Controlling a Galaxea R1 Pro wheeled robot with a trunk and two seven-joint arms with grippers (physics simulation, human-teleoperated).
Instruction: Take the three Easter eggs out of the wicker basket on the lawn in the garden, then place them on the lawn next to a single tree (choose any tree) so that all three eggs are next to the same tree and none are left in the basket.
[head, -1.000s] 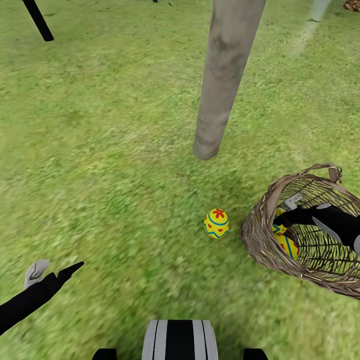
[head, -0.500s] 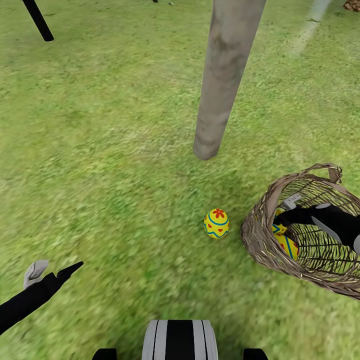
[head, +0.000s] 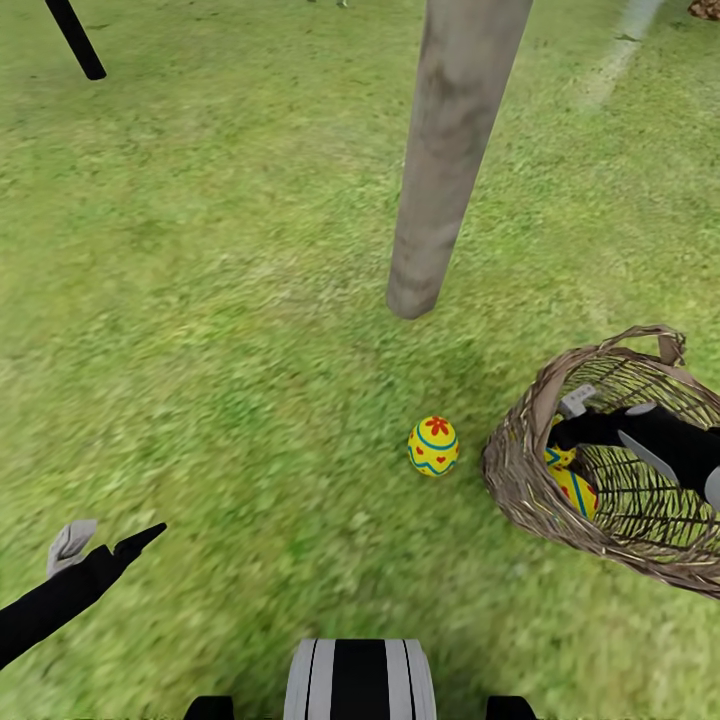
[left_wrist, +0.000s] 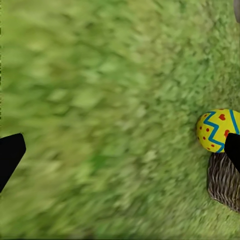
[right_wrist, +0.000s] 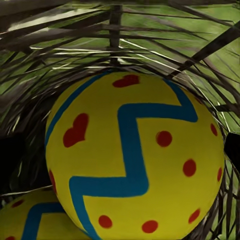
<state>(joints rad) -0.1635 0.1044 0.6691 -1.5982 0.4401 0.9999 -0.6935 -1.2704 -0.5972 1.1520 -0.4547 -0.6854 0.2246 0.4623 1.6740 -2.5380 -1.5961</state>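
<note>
Basket (head: 520, 480) holds two eggs (head: 572, 490); right gripper (head: 562, 432) inside, grip unclear

Egg (head: 433, 446) between tree (head: 440, 190) and basket (head: 520, 480); two eggs (head: 572, 488) inside.

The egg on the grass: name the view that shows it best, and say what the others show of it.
The head view: the egg on the grass shows whole, lying between the tree trunk and the basket. The left wrist view cuts it off at the picture's edge. The right wrist view looks at eggs inside the basket instead.
</note>
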